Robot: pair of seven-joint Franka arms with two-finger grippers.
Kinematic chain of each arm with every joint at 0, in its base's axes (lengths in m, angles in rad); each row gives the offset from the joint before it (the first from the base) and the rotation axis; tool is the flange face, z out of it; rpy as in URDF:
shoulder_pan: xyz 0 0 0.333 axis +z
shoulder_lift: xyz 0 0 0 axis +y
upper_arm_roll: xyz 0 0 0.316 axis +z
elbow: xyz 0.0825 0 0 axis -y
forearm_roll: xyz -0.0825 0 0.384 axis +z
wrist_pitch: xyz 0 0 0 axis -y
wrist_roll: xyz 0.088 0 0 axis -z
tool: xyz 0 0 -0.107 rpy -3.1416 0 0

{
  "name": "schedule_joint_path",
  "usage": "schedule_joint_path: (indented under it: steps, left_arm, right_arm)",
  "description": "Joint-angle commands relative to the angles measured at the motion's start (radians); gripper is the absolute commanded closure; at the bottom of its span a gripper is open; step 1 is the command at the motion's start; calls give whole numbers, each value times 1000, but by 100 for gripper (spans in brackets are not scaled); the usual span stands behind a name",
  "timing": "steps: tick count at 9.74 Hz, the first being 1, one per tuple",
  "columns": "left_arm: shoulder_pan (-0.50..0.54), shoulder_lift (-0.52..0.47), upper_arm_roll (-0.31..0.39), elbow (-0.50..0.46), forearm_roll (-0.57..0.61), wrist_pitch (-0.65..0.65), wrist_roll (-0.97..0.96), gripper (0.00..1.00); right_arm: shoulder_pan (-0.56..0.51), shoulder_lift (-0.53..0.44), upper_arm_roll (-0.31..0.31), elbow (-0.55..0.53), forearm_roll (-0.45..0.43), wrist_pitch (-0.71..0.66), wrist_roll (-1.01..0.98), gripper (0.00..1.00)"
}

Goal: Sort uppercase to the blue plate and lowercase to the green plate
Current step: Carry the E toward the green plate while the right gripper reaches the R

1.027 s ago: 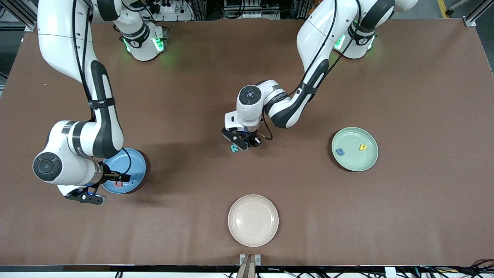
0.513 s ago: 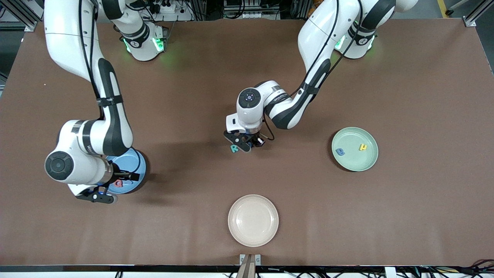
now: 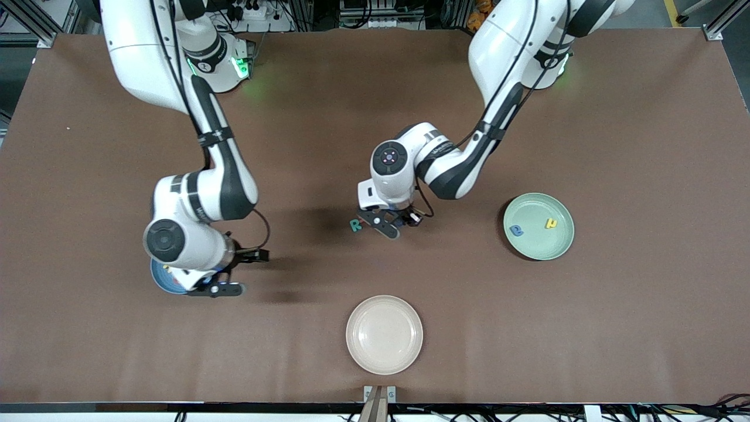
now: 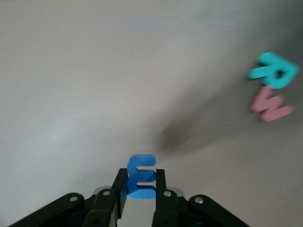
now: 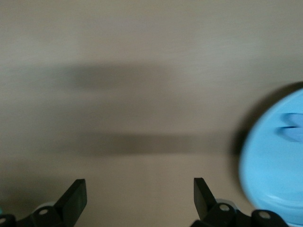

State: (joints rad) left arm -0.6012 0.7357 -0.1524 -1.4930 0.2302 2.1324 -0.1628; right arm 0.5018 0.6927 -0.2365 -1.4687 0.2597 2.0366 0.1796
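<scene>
Blue foam letter pinched in the left gripper (image 4: 141, 189), lifted over mid-bench.

Its E-like shape (image 4: 140, 176) suggests it is bound for the green plate (image 3: 538, 226), where a blue letter (image 3: 516, 230) and a yellow one (image 3: 551, 223) already lie. Teal R (image 3: 355, 224) waits on the bench beside it. Right gripper (image 3: 231, 273) hangs spread wide and empty just beside the blue plate (image 3: 159, 278).

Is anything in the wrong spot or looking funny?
Nothing looks broken or spilled. The teal R and a pink letter lie loose on the table, unsorted. The left gripper pinches a blue letter.
</scene>
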Motion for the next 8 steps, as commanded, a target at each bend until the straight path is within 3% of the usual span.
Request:
schedule_joint_path:
  steps: [1,5,7,8]
  left_arm:
    - [117,-120,-7,-117,-26,-38,144,100]
    - [354,-229,-6,-298,3,1,391,100]
    - [483,-266,-12,-465,38,218,489,100]
    - [501,-281,-12,-511,38,250,494,100]
  right_arm:
    - [96,46,22,11,13,69,153,0]
    - [242,126,25,13,15,205,389,0]
    - [285,128,25,14,15,205,532,0]
    - [302,131,25,13,15,205,605,0]
